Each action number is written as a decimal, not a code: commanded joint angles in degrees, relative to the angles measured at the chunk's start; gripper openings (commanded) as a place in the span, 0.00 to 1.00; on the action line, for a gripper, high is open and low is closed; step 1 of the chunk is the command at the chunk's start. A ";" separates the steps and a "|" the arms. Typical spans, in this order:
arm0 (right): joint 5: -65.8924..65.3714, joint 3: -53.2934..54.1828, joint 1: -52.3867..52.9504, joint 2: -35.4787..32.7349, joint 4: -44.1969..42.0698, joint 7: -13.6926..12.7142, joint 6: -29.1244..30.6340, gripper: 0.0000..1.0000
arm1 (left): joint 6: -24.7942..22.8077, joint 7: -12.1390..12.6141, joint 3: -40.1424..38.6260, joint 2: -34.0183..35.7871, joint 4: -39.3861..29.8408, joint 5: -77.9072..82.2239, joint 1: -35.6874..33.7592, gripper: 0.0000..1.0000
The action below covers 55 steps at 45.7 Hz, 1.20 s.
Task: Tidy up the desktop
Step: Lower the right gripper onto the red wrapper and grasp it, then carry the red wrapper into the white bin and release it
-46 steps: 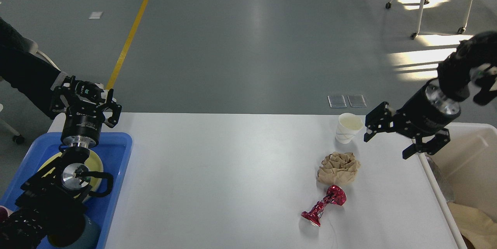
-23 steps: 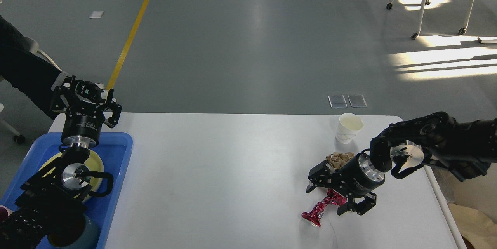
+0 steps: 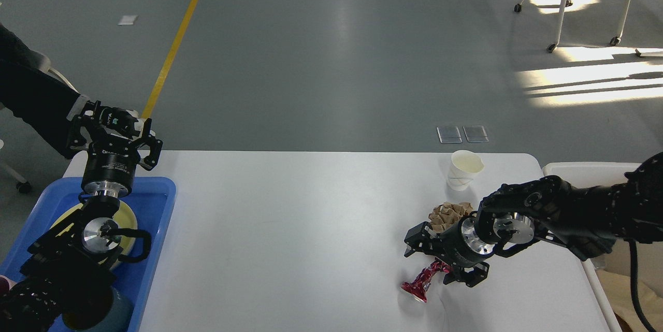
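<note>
The right end effector (image 3: 432, 259), fingers spread, straddled the red foil wrapper (image 3: 420, 284) on the table (image 3: 290, 239), seemingly to bin it; the left end effector (image 3: 115, 130), also spread, hovered idle.

Nothing legible is showing anywhere: the small white print on the left arm's black wrist housing (image 3: 110, 165) is staying too blurred to read.
</note>
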 commanded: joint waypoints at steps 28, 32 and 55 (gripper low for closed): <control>0.19 0.11 -0.64 -0.97 2.12 0.00 -0.56 0.00 | 0.00 0.00 0.00 0.00 0.00 -0.02 0.00 0.97; 0.19 0.11 -0.37 -1.93 2.20 0.00 -0.47 0.00 | 0.00 0.00 0.00 0.00 0.00 -0.02 0.00 0.97; -0.16 -3.93 12.28 -16.95 7.83 -0.08 19.12 0.00 | 0.00 0.00 0.00 0.00 0.00 -0.02 0.00 0.97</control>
